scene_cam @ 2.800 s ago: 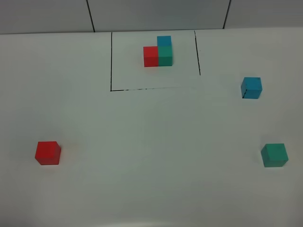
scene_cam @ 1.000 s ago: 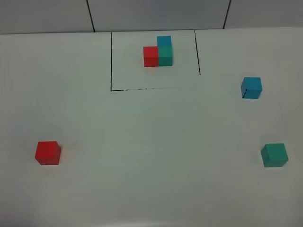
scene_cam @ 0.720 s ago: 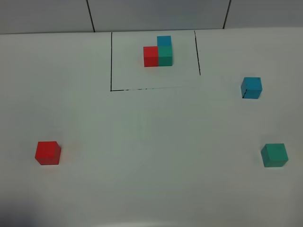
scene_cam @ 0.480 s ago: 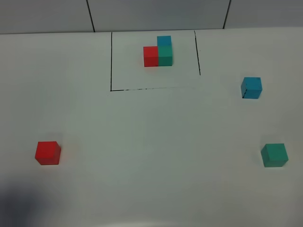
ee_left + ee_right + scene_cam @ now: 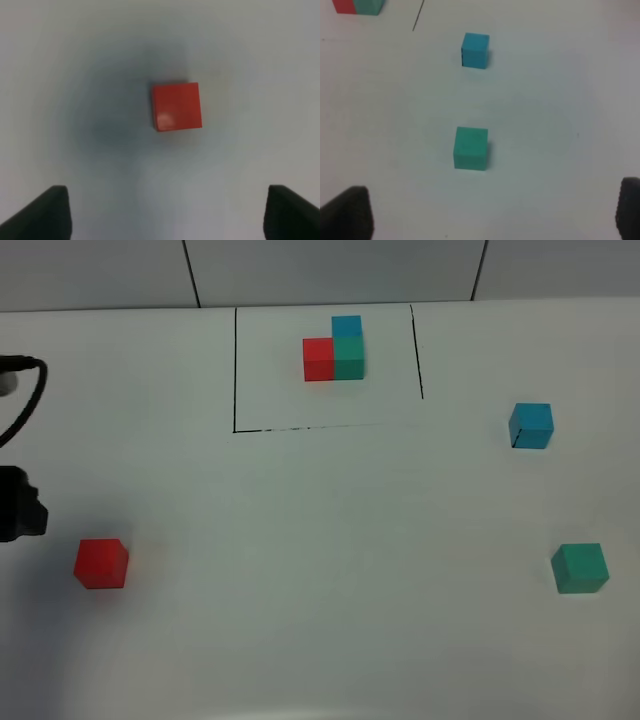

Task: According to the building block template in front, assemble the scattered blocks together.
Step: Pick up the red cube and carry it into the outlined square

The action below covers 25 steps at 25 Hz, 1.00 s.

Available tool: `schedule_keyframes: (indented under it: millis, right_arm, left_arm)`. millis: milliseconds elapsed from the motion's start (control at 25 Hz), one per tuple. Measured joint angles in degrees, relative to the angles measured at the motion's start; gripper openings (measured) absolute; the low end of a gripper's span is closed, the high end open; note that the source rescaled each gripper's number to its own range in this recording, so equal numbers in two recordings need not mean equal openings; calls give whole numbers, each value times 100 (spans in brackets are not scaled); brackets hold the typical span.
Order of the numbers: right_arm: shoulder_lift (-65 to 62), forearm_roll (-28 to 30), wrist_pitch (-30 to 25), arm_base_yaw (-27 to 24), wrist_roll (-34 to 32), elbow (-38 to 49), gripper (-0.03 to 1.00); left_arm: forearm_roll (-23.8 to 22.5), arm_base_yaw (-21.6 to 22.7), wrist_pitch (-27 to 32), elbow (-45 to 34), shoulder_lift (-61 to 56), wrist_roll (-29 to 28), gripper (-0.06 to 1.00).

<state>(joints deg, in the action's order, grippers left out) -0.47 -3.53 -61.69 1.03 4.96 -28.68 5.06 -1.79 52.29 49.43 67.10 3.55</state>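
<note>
Since the red block [image 5: 176,106] sits just ahead of my left gripper [image 5: 170,215], lined up with the gap in it, I think that is the one to grab first. It lies alone on the left side of the white table [image 5: 300,540]. It is well apart from the template [image 5: 334,348], which sits at the far side inside a black drawn box [image 5: 235,370]. My left fingers [image 5: 47,215] are spread wide with nothing in them. My right gripper [image 5: 487,212] is wide too and holds nothing. The green block [image 5: 470,148] is near it and the blue block [image 5: 475,50] is farther on.

What could go wrong? The red block looks turned a tiny bit. If I come down crooked, a finger could bump a corner and push it away. If I squeeze off to one side, it could spin or pop out.

I only see the tips of my fingers. From up high, just a dark bit of my left arm [image 5: 20,505] shows, and my right arm does not show at all. I cannot tell if the template's blue cube sits behind the green one or on top of it. A shadow lies around the red block, so I cannot tell how high I am over it
</note>
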Motion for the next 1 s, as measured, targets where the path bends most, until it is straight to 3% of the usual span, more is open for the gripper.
schedule_keyframes:
  millis: [400, 1000]
  right_arm:
    - [0, 0, 0, 0, 0, 0, 100]
    - [0, -4, 0, 0, 0, 0, 94]
  left_arm:
    - [-22, -236, -156, 132, 1609, -355, 93]
    - [5, -236, -608, 113, 1773, -420, 93]
